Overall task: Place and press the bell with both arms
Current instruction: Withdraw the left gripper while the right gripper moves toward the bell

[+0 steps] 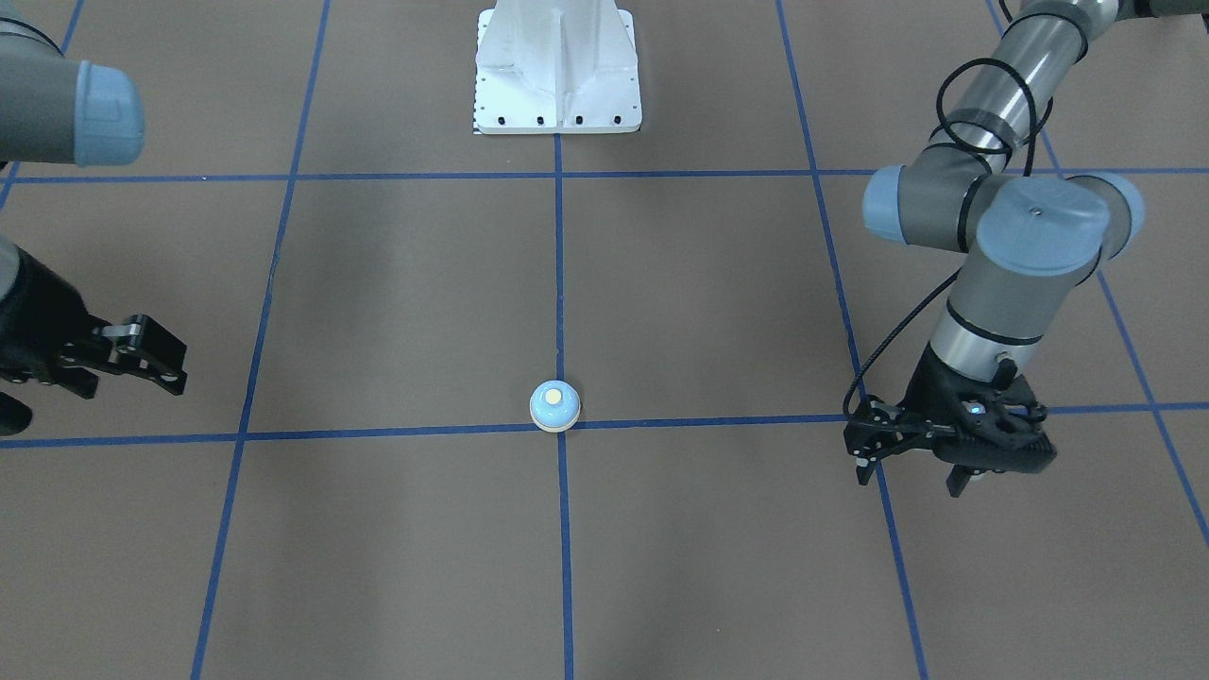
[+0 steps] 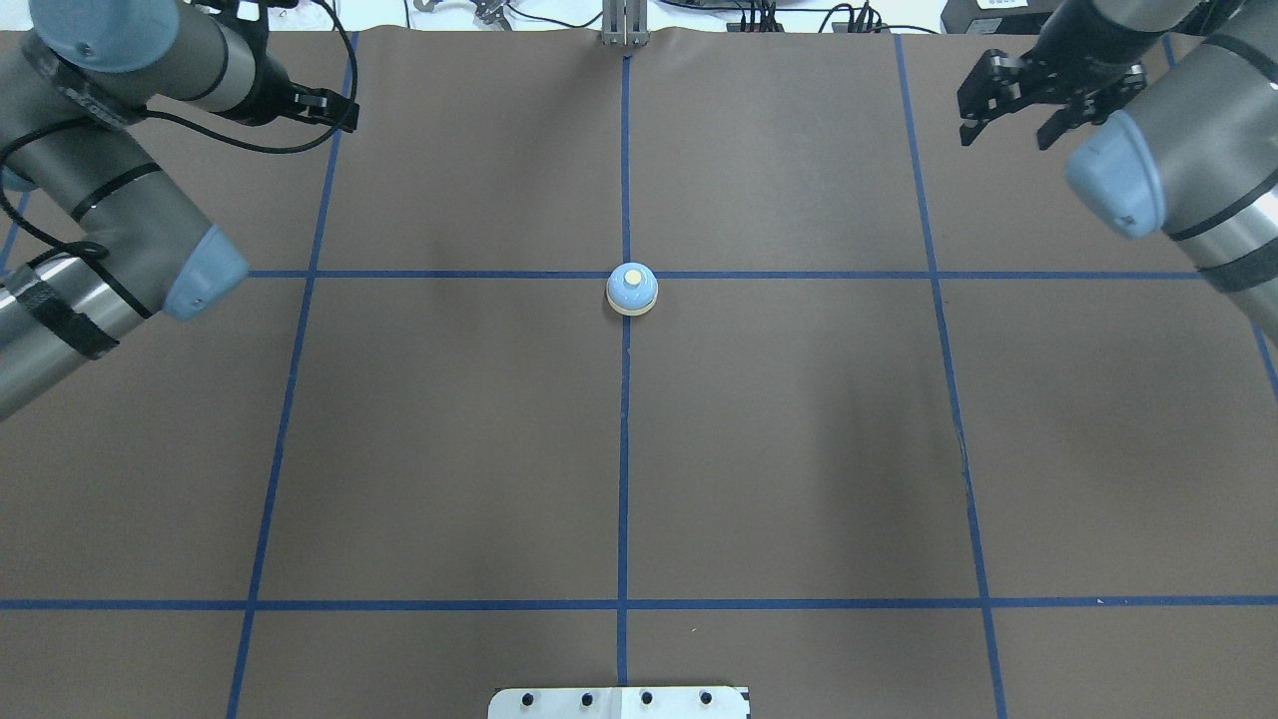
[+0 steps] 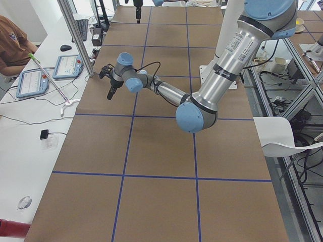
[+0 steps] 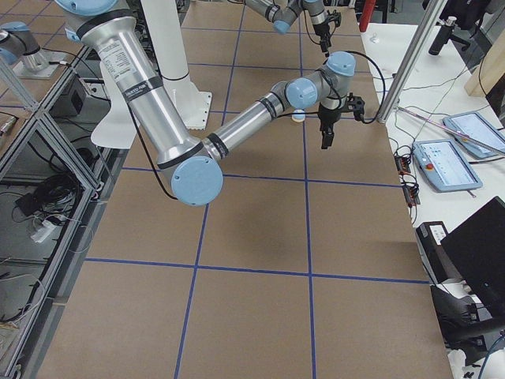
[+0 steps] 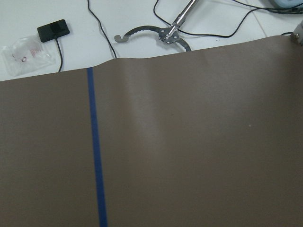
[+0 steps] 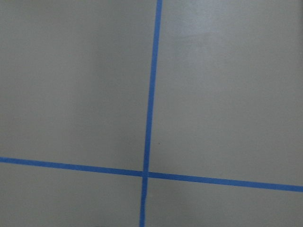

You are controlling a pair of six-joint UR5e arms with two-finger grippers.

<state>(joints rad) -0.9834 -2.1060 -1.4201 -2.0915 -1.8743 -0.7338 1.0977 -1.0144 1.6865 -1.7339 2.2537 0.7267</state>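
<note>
Brown paper crossed by blue tape lines is left open around the light-blue bell, set upright at the central crossing, while the left gripper and right gripper are held spread near the paper's far edge, well apart from it.

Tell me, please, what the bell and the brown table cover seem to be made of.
The bell: probably painted metal or glossy plastic, since its light-blue dome shows a soft sheen; which of the two, I cannot tell. The table cover: likely paper, matte brown, its edge slightly wavy in the left wrist view.
</note>
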